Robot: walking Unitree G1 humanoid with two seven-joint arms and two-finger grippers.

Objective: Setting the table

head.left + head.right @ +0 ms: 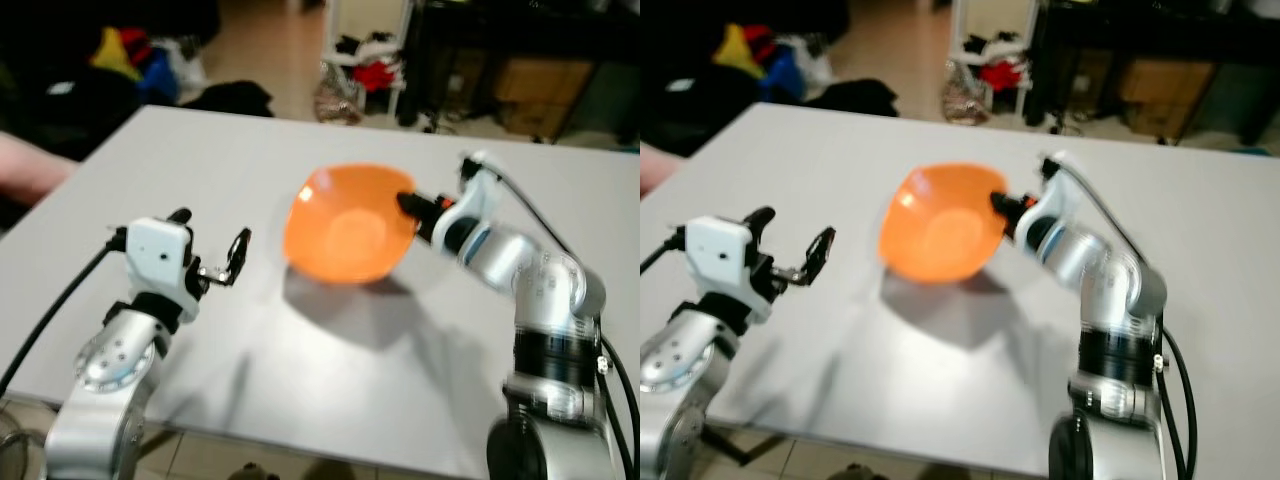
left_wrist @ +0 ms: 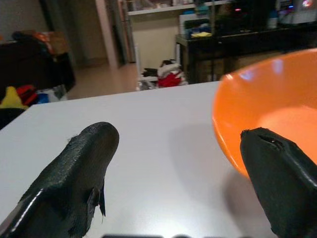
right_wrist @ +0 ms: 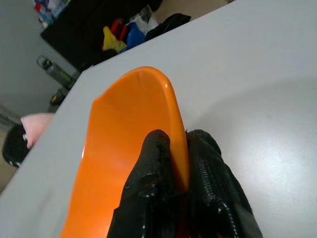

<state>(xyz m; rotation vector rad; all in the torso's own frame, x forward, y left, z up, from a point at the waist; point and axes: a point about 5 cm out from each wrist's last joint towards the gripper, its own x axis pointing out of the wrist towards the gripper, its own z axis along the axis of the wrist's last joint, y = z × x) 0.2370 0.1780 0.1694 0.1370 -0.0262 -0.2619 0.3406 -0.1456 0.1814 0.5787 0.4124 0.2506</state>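
From the head views, the right gripper pinches the rim of the orange bowl and holds it tilted above the middle of the grey table, a little toward the far edge; a shadow lies on the table under the bowl, so I judge it is not yet resting. The left gripper hovers near the table's left part, close to the near edge, with its fingers spread and nothing between them. In the left wrist view the two black fingers stand well apart and the bowl's rim shows just beyond one of them, without touching. In the right wrist view the fingers are closed on the thin rim, one inside and one outside. To do this step well, I think the right arm should first level the bowl, then lower it slowly until the base lies flat on the table, and release only after that. The grip is on one edge only, so a quick move could let the bowl swing or slip.
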